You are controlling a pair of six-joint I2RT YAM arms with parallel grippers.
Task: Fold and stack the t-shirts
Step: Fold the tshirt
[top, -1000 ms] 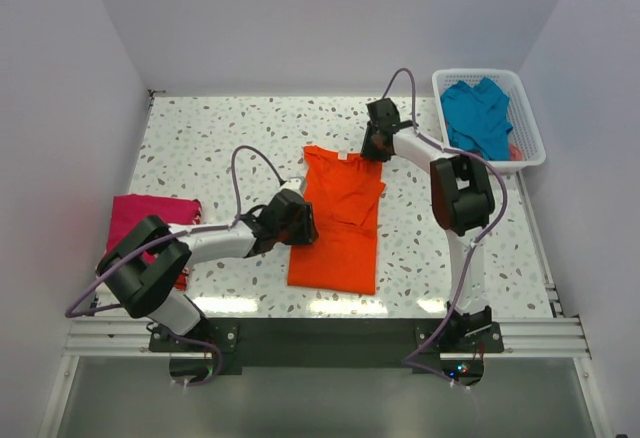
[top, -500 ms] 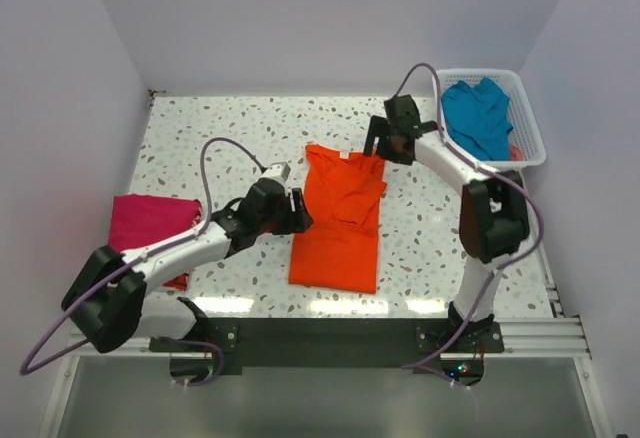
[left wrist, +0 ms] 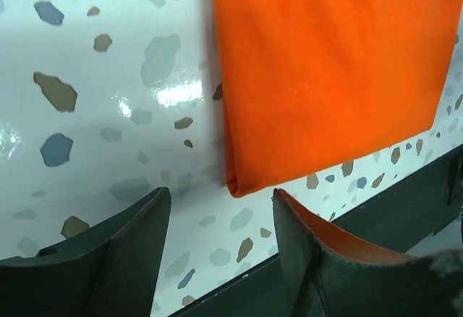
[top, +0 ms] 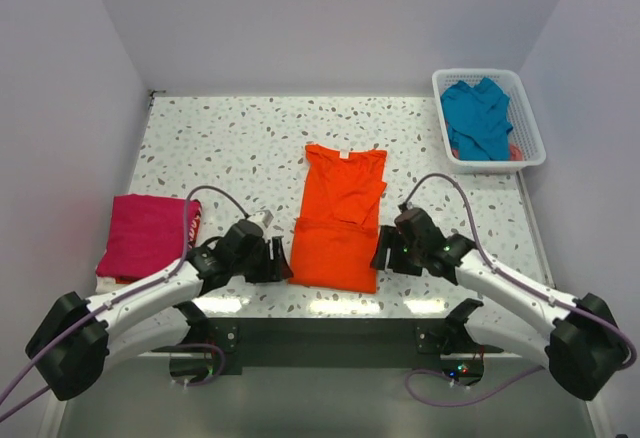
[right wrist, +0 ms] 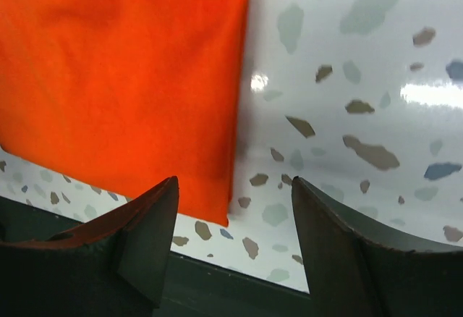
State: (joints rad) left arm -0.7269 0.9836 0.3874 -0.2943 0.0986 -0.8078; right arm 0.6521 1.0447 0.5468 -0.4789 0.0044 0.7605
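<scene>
I see bright, even overhead light. The glossy tabletop (top: 250,148) throws white glare strips along its near edge and small hotspots in both wrist views. Shadows are soft. My dark fingers (left wrist: 108,266) look slightly blurred up close.

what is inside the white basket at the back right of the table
A crumpled teal-blue t-shirt fills most of the white basket. A red sliver peeks out at its near right corner. What that is, and anything else beneath the shirt, is covered.
</scene>
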